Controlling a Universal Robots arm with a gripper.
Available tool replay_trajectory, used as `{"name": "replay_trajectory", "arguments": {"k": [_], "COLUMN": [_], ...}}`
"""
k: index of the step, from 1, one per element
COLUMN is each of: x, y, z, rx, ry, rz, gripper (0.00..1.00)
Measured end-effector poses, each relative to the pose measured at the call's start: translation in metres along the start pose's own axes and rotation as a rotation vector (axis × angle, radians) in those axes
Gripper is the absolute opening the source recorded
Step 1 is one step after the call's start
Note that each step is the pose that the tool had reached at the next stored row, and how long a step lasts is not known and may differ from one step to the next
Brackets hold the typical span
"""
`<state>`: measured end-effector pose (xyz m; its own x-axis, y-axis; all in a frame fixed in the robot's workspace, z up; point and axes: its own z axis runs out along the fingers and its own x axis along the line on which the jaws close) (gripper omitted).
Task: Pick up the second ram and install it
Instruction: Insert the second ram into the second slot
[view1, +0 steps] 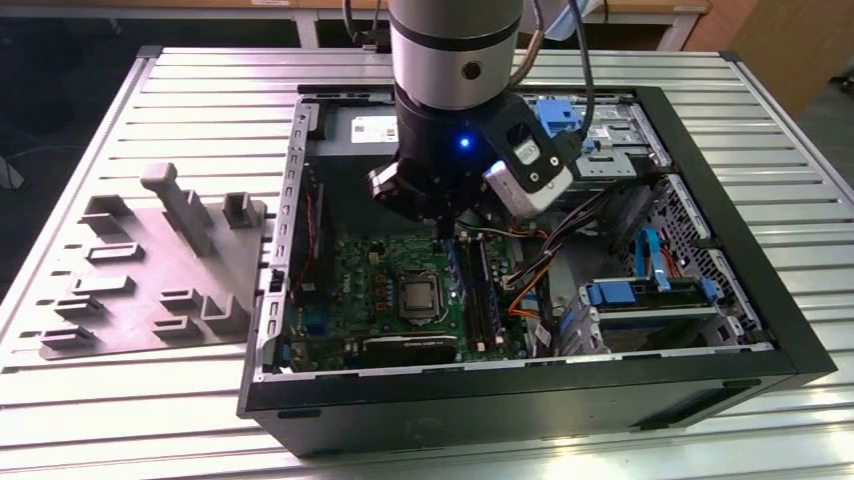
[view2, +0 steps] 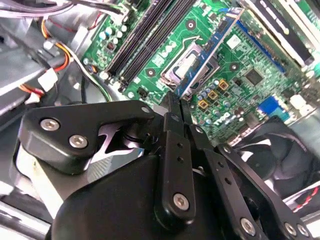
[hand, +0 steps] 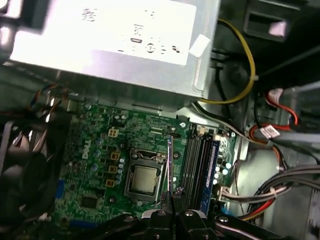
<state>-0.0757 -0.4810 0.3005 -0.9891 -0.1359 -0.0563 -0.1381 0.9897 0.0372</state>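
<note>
The second ram (hand: 171, 165) is seen edge-on in the first wrist view as a thin pale strip standing out from the fingertips of the gripper (hand: 173, 200). It is held above the motherboard (hand: 95, 150), between the CPU socket (hand: 143, 180) and the bank of memory slots (hand: 197, 160), and it is not judged to be seated. The jaws are drawn narrow, and they are judged to be pinched on the flat faces of the stick. The stick is kept on edge and parallel to the slots, presumably so that its contact edge is aligned with them. In the second wrist view the fingers are also shown almost together over the board, and the stick itself can be made out there as a blue strip.

In the exterior view the gripper (view1: 445, 222) is placed low inside the open computer case (view1: 534, 400), close to the grey power supply (view1: 360, 130). The grey moulded fixture (view1: 160, 270) is left well apart on the slatted table (view1: 120, 420), at the exterior view's left.
</note>
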Motion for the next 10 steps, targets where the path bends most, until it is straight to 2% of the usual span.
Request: {"name": "replay_trajectory", "arguments": {"k": [6,10], "x": [0.0001,0.0001], "y": [-0.0001,-0.0001], "z": [0.0018,0.0019], "rx": [0.0062,0.0067], "ry": [-0.0039,-0.0042], "rz": [0.107,0.116], "gripper": [0.13,0.13]}}
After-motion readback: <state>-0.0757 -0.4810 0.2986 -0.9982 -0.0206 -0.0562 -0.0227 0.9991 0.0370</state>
